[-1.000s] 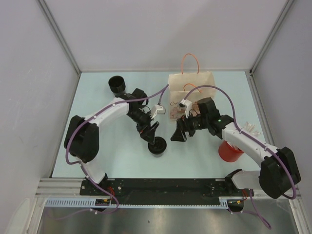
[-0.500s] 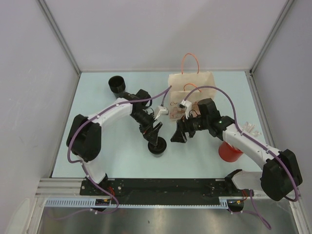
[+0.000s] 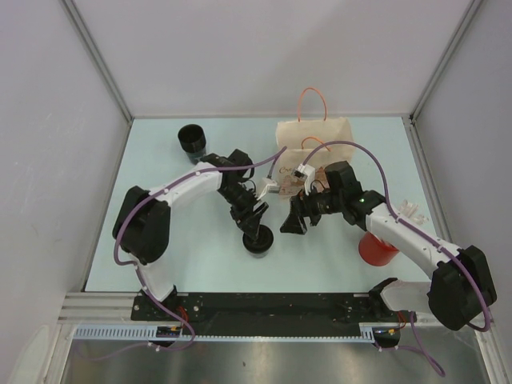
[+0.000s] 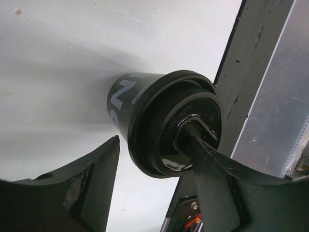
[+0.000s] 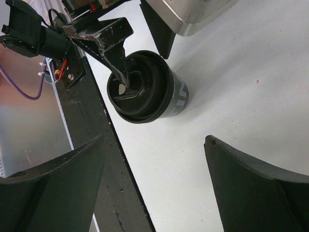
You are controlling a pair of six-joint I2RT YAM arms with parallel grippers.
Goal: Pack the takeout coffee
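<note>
The left end effector (image 4: pixel 149 139), jaws apart, rests one jaw on the lidded coffee cup (image 4: pixel 130 96) top, so closing may topple it.

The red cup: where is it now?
In the top view, the red cup stands on the table, right side, near the front edge, partly under the right arm.

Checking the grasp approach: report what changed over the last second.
The left tool shifted slightly right and toward the near edge, over the lidded black cup, and its jaws narrowed. One finger now sits on the lid; the other stands clear of the cup's wall, so nothing is gripped. The right tool, paper bag, red cup and open black cup stayed put.
</note>
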